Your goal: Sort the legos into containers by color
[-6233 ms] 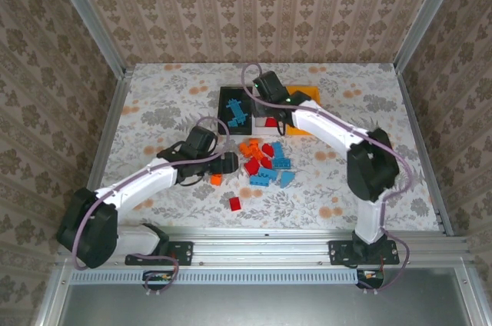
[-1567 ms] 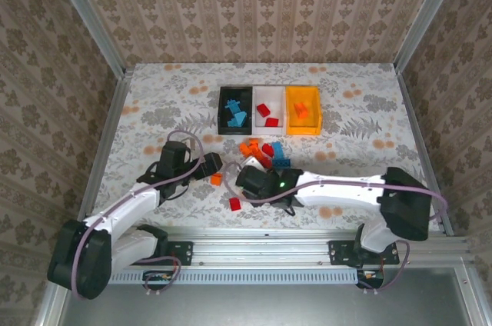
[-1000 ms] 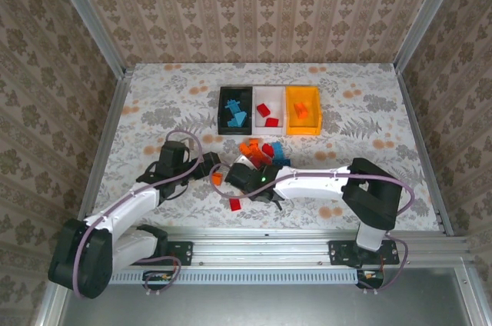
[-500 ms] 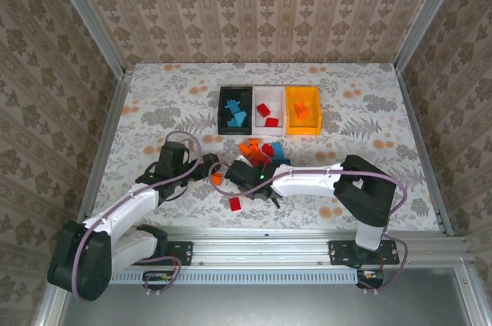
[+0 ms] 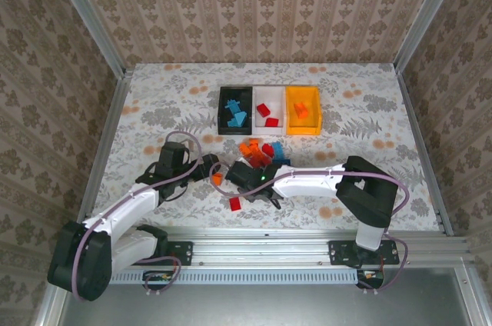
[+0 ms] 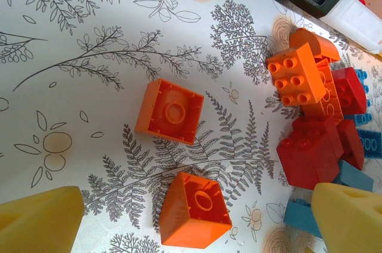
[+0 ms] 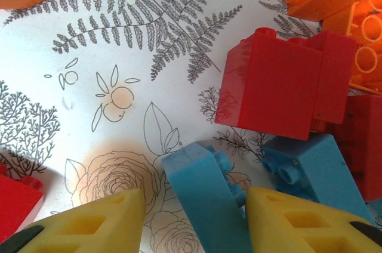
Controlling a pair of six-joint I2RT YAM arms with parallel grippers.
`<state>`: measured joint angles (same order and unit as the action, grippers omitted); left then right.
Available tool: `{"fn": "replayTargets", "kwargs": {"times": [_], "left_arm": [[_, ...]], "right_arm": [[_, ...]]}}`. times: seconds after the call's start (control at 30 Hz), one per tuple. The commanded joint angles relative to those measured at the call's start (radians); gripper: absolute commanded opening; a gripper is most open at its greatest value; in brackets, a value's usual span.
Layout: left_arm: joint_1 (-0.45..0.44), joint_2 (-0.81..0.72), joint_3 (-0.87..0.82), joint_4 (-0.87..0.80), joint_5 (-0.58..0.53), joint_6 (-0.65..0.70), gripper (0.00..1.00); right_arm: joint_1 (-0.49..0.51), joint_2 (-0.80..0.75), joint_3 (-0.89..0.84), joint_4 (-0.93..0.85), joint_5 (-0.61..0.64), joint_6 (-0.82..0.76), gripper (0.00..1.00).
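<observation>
right pincer [image 7: 196,205] sits low on the floral-printed bench [image 5: 154,95], its yellow fingers [image 7: 89,223] either side of a tilted light blue plastic brick [image 7: 206,196] at the near edge of the loose heap of red, orange and blue bricks [image 5: 260,151]. one finger looks to touch the brick and the other stands just off it, so whether the grip is clenched cannot be told. the blue brick is a likely pick because it lies at the edge of the heap, between the fingers.

left pincer [image 6: 197,205] hangs released, jaws spread wide, over two orange plastic bricks [image 6: 173,111] lying hollow side up, apart from the heap, probably lined up for the nearer one.

beyond the heap three open bins stand in a row. the black plastic bin [image 5: 221,111] holds blue bricks, the white plastic bin [image 5: 275,99] red and the orange-yellow plastic bin [image 5: 311,99] orange, a spot both arms can probably reach. a lone red brick [image 5: 234,203] lies near the arms. no brand, label or writing can be read.
</observation>
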<state>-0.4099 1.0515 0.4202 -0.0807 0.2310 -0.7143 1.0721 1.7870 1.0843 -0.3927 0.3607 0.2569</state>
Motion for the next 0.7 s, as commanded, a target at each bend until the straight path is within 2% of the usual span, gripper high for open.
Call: {"fn": "replayTargets", "kwargs": {"times": [0.0,0.4,0.67], "left_arm": [[0.007,-0.007,0.008,-0.012,0.002,0.012,1.0],[0.007,0.002,0.017,-0.011,0.001,0.005,1.0],[0.006,0.012,0.023,-0.02,0.005,0.01,1.0]], "right_arm": [[-0.022,0.0,-0.021,-0.033,-0.031,-0.016,0.49],[-0.041,-0.02,-0.034,-0.035,-0.032,-0.05,0.51],[-0.04,-0.009,-0.044,-0.011,-0.055,-0.027,0.38]]}}
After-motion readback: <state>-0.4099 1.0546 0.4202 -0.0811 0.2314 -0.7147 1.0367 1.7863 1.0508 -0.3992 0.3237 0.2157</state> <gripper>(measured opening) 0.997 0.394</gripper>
